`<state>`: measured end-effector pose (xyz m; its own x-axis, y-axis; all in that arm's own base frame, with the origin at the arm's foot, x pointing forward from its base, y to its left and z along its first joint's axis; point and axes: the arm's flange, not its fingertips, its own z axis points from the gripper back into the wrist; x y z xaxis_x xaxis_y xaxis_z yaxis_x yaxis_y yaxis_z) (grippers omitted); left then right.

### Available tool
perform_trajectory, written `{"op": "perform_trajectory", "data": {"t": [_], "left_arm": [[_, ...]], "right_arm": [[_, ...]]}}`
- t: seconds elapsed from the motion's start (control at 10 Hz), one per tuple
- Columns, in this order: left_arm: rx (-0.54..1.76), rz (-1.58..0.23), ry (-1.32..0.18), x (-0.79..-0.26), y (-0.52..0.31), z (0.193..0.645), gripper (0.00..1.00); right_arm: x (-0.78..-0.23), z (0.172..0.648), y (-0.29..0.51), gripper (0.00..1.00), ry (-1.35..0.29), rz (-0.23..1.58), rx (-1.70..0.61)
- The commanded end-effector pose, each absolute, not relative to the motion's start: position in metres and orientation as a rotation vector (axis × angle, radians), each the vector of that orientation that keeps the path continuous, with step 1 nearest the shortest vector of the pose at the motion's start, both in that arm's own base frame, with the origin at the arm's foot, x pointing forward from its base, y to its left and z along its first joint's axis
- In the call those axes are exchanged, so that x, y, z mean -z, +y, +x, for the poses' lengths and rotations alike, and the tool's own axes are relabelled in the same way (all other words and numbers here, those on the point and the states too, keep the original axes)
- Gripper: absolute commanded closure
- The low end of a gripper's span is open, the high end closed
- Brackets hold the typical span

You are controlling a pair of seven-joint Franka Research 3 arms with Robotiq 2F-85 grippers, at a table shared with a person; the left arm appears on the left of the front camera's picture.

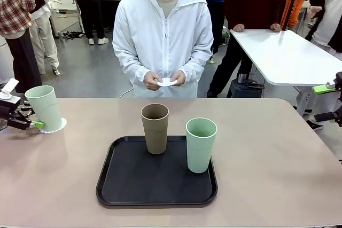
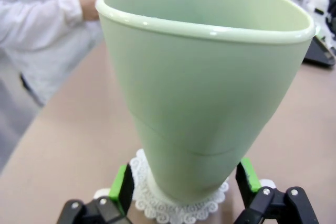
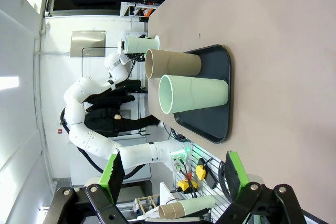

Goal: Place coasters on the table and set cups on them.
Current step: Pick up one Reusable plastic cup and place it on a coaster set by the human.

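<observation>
Nearest, the tray (image 1: 107, 185) sits on the table (image 1: 267, 174) with two cups waiting on it: the mint cup (image 1: 201, 145) on its right side and the brown cup (image 1: 155, 129) just behind and left of it. The two stand close together. I judge that a gripper reaching for one could clip the other, and these tall, narrow-based tumblers would tip easily. No coasters lie out for them yet, so lifting either now would leave it nowhere to go.

Farther back at the left edge, the left cup (image 1: 45, 108) stands upright on a coaster (image 1: 57, 127). It sits toward one side of the disc, with more lace showing on the cup's right. The left gripper (image 2: 186, 184) has its jaws apart, a green pad on each side of the cup's base and a little gap at each. That is the main risk: if the arm pulls away sideways or tilted, a pad could catch the base, drag the cup off the coaster or topple it, or snag the thin lace edge and slide it.

At the right edge, the right gripper (image 3: 173, 177) hangs with its jaws apart, holding nothing, well clear of the tray.

At the far side, the person's hands (image 1: 165, 80) hold a second coaster (image 1: 166, 82). An arm crossing the middle as it is set down could meet those hands.
</observation>
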<state>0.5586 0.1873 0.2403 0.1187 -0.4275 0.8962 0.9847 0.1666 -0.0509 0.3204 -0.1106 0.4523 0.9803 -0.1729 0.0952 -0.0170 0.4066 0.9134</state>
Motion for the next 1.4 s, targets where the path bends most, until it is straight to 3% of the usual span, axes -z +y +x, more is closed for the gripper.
{"op": "perform_trajectory", "data": {"t": [0.0,0.7,1.0,1.3], "left_arm": [[1.212,-0.759,-0.819,-0.256,0.187,0.552,0.0],[1.115,-0.53,-0.755,-0.348,0.207,0.527,0.0],[0.866,-0.225,-0.718,-0.425,0.182,0.492,0.0],[0.817,-0.107,-0.609,-0.475,0.147,0.455,0.0]], "right_arm": [[-0.453,0.32,-0.11,0.0,-0.188,1.159,0.092],[-0.453,0.32,-0.11,0.0,-0.188,1.159,0.092],[-0.453,0.32,-0.11,0.0,-0.188,1.159,0.092],[-0.453,0.32,-0.11,0.0,-0.188,1.159,0.092]]}}
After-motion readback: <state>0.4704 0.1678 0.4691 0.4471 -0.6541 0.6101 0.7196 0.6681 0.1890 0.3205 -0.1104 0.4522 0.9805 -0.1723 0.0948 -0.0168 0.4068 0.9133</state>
